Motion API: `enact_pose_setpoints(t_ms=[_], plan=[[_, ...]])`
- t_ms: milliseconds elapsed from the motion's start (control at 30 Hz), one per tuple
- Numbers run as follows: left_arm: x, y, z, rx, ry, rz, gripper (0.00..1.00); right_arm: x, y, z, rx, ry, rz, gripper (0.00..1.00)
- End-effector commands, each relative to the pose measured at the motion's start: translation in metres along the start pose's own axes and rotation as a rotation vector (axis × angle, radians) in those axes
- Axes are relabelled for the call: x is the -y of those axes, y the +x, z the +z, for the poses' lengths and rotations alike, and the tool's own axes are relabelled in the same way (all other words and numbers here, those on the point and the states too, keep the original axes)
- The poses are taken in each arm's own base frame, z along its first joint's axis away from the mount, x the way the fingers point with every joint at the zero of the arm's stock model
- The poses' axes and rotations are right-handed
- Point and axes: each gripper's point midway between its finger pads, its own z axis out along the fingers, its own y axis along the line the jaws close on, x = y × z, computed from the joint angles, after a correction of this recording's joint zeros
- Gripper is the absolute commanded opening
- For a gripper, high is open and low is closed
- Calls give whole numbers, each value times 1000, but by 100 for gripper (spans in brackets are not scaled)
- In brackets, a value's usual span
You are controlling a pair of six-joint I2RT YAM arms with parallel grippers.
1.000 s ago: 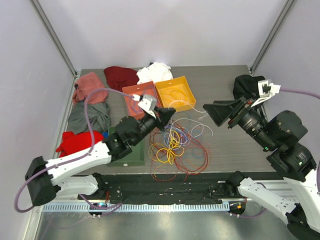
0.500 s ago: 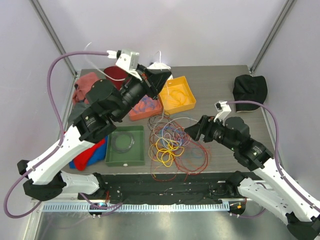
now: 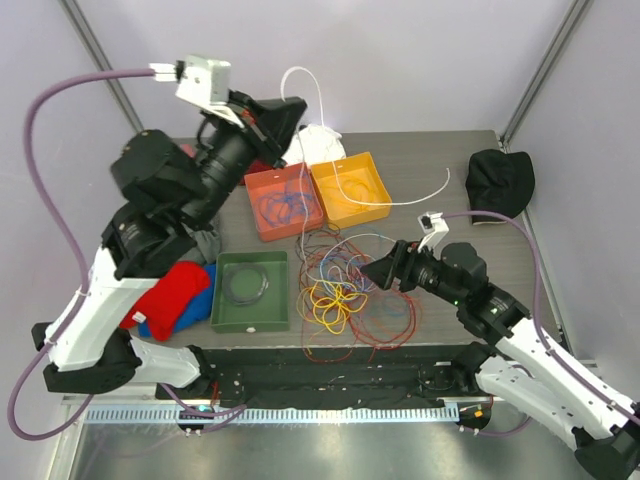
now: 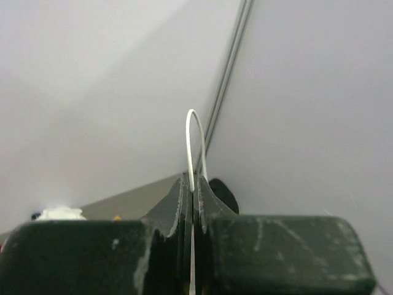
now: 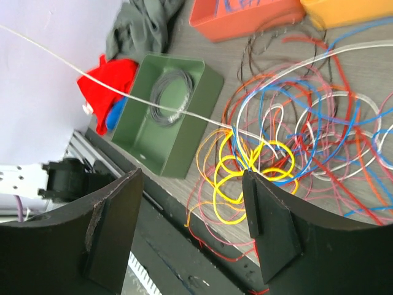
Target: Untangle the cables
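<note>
The cables [image 3: 345,285] lie in a loose tangle of red, yellow, blue, white and orange loops on the table's near middle, also seen in the right wrist view [image 5: 295,123]. My left gripper [image 3: 285,110] is raised high above the back left and is shut on a white cable [image 3: 318,120]. That cable arcs above the fingertips [image 4: 190,141] and runs down toward the pile, crossing the right wrist view as a taut line [image 5: 123,92]. My right gripper [image 3: 378,272] hangs open just right of the tangle, nothing between its fingers [image 5: 191,175].
A red-orange tray [image 3: 290,228] holding blue cables and an orange tray [image 3: 372,214] stand behind the pile. A green tray [image 3: 250,325] with a dark coil sits left of it. Cloths lie around: red [image 3: 170,295], white [image 3: 320,145], black [image 3: 500,180].
My left arm rose up and back with the white cable, drawing it out of the pile. My right arm came down almost straight at the tangle's right side, staying open.
</note>
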Motion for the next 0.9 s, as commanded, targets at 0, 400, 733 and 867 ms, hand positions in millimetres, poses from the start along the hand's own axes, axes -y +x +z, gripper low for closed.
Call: enact_pose_setpoints(t_ms=[0, 400, 733, 867], plan=[[-9, -62, -20, 140, -27, 21, 0, -6, 22, 14, -46, -79, 24, 74], [-7, -126, -39, 305, -1, 27, 0, -29, 73, 53, -147, -129, -42, 73], [-8, -111, -33, 275, -13, 36, 0, -90, 20, 72, 19, -237, -157, 73], [-9, -106, -32, 257, -15, 40, 0, -101, 3, 89, 64, -216, -185, 73]])
